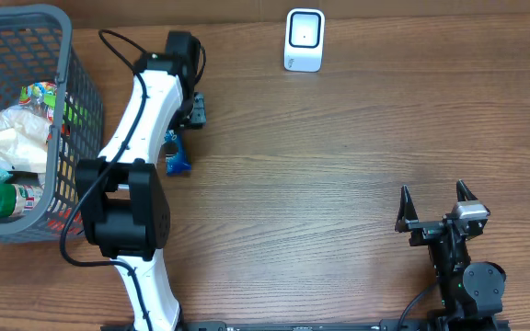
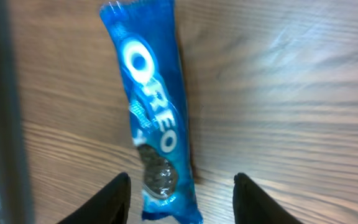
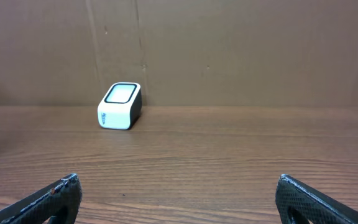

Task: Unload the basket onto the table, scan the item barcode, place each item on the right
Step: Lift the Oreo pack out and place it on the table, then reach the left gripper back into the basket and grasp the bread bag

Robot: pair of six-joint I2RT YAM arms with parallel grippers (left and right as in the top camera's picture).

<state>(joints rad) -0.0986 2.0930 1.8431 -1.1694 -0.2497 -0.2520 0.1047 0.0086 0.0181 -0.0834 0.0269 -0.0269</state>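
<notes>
The Oreo packet [image 2: 156, 118] lies flat on the table [image 1: 339, 184], logo up, just beside the basket [image 1: 81, 101] and well apart from the scanner [image 1: 304, 39]. The left gripper [image 2: 182, 186] hovers over its lower end, fingers spread to either side and gripping nothing. The right gripper [image 3: 179, 186] sits wide open and empty, facing the scanner. This looks like the move away from the packet. Next, the jaws need to leave the packet lying there and move over to the basket. Count: 1 packet on the table, several more in the basket, 1 scanner, 1 basket, 2 grippers.
</notes>
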